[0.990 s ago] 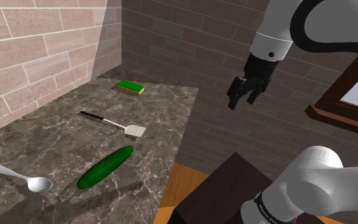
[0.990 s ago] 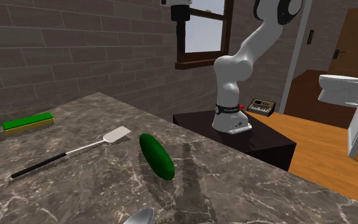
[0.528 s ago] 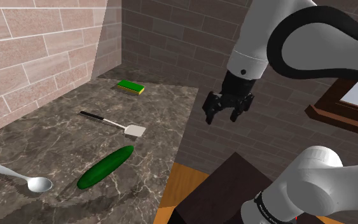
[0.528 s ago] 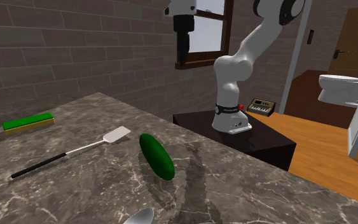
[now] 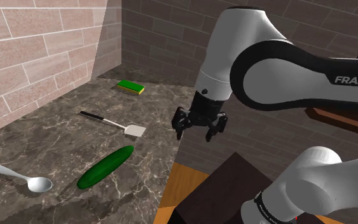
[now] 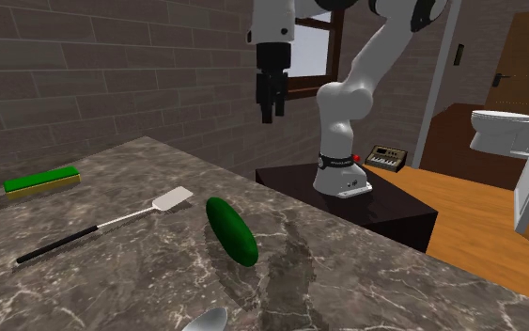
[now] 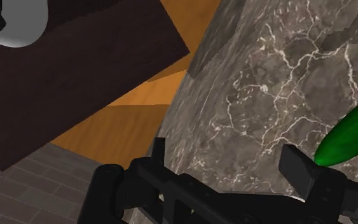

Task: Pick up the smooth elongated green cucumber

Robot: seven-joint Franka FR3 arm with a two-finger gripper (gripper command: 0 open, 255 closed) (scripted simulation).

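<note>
Lying at the shoulder view's left on the dark marbled worktop (image 5: 56,137) is a grey spoon (image 5: 20,177). Next comes the green cucumber (image 5: 105,166), flat near the worktop's front edge. A spatula (image 5: 114,123) lies just beyond it, and a green sponge (image 5: 131,87) sits well back by the brick wall. Farther right, the tool (image 5: 194,135) hangs over the worktop's edge, well apart from the cucumber. Its black fingers (image 7: 297,167) are spread with nothing between them. The dark stand (image 5: 222,184) sits at lower right.
</note>
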